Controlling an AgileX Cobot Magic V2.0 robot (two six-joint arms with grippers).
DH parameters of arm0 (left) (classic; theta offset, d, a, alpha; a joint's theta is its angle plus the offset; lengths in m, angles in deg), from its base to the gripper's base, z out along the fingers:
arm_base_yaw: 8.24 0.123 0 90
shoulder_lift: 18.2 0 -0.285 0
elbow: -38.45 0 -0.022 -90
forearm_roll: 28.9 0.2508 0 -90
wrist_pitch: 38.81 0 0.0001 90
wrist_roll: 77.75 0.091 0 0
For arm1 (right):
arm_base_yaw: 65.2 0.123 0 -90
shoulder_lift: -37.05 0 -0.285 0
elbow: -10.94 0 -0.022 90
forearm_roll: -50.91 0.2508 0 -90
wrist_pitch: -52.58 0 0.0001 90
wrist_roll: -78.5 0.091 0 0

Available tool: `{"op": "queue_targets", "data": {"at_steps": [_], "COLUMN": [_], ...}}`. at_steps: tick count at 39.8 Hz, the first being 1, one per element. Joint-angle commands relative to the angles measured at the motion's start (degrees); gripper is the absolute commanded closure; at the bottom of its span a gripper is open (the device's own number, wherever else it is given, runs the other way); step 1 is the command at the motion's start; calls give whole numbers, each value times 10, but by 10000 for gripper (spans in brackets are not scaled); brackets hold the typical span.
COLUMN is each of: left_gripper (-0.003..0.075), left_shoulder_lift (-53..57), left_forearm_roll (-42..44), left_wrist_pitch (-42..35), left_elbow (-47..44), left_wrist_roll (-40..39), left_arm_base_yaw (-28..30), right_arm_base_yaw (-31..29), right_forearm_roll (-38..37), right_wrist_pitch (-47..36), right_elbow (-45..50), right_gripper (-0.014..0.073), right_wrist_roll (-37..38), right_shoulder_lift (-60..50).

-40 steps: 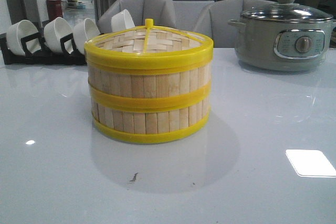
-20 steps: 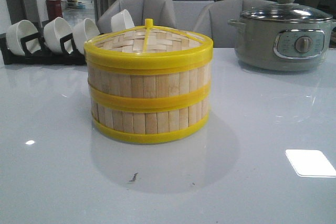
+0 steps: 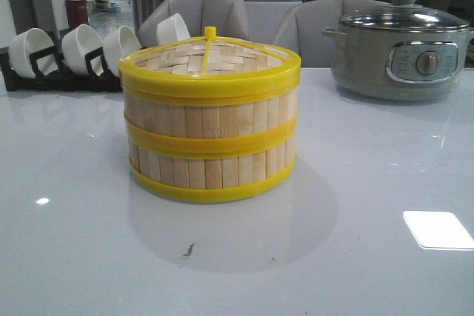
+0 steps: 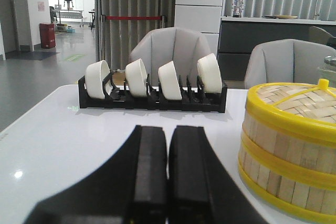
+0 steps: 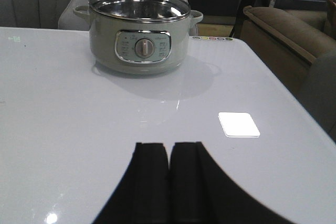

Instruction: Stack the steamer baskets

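The steamer baskets [image 3: 209, 142] are sitting stacked in the middle of the white tabletop [image 3: 355, 257], one tier on the other, with the lid [image 3: 209, 61] resting on top. Behind them, white bowls [image 3: 81, 48] are standing in a black rack [image 4: 152, 100], and a grey-green pot [image 3: 400, 53] is sitting at the back right. The left gripper [image 4: 168, 182] is hanging beside the baskets, not touching them, jaws pressed together and holding nothing. The right gripper [image 5: 169, 182] is hanging over bare tabletop, jaws closed and empty too.

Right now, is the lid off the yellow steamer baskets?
No, the woven lid sits on top of the two stacked steamer baskets, its yellow rim resting on the upper tier.
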Motion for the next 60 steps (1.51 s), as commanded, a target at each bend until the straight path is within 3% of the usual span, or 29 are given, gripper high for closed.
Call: {"op": "queue_targets", "data": {"at_steps": [1,30,36,46,60], "left_gripper": [636,636,636,636,636], "left_shoulder_lift": [8,8,8,8,6], "left_forearm_roll": [0,0,0,0,0], "left_wrist_pitch": [-51,-51,-51,-51,-51], "left_elbow": [-1,-1,-1,-1,-1], "left_wrist_roll": [0,0,0,0,0], "left_arm_base_yaw": [0,0,0,0,0], "right_arm_base_yaw": [-3,-3,-2,-2,-3], "right_forearm_roll": [-7,-7,-7,-4,-2], "right_wrist_pitch": [-49,-30,-43,-94,-75], "right_elbow": [-17,-16,24,127,124], "right_gripper": [506,506,547,545,545], "right_wrist_roll": [-4,-4,-4,-4,-2], "right_shoulder_lift": [4,-35,-96,-183,-182]}}
